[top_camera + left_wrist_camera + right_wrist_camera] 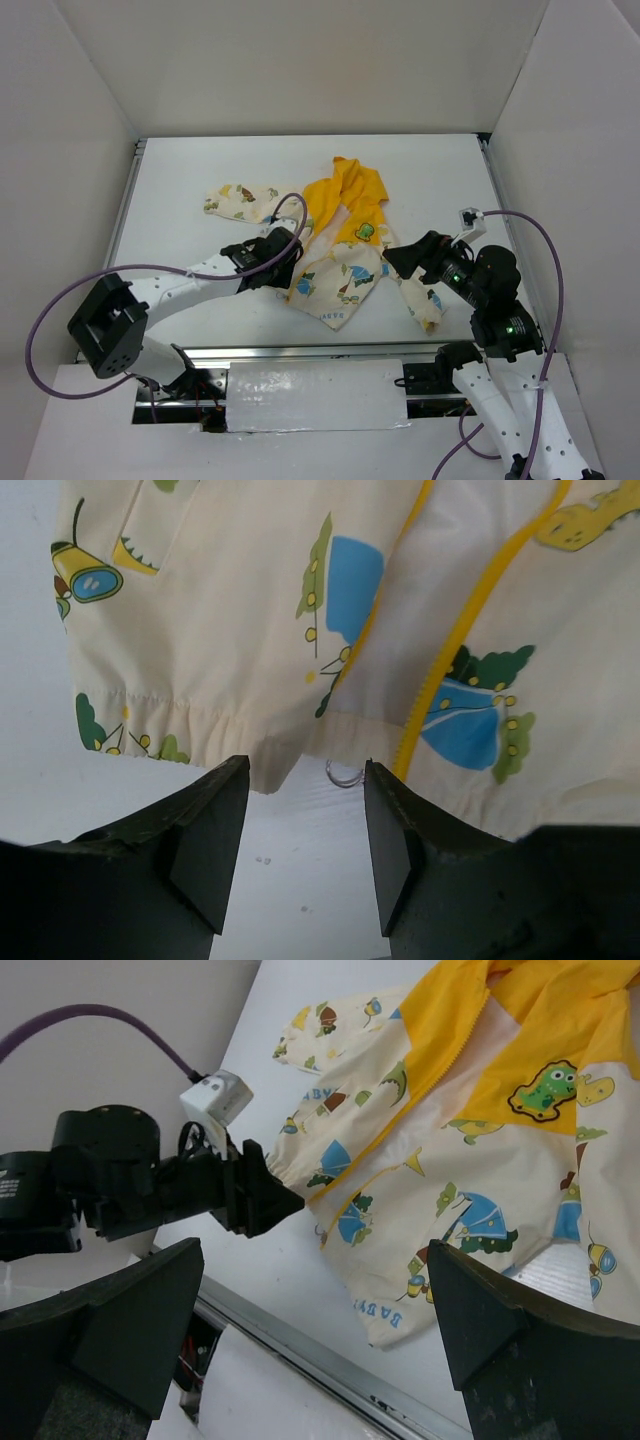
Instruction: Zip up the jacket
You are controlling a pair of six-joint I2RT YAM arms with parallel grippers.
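The jacket [340,250] lies flat on the white table, cream with a cartoon print, its yellow hood [352,190] towards the back. My left gripper [295,262] is open at the hem on the jacket's left side. In the left wrist view its jaws [305,810] stand apart just short of the hem, with a small metal zipper ring [345,775] between the tips beside the yellow zipper strip [470,620]. My right gripper [392,258] is open and empty above the jacket's right side. The right wrist view shows the jacket [450,1180] and the left gripper [270,1200].
A metal rail [330,1365] runs along the table's near edge. White walls [90,120] enclose the left, back and right sides. Purple cables [290,205] loop from both arms. One sleeve [240,202] spreads to the back left, the other [425,305] lies under the right arm.
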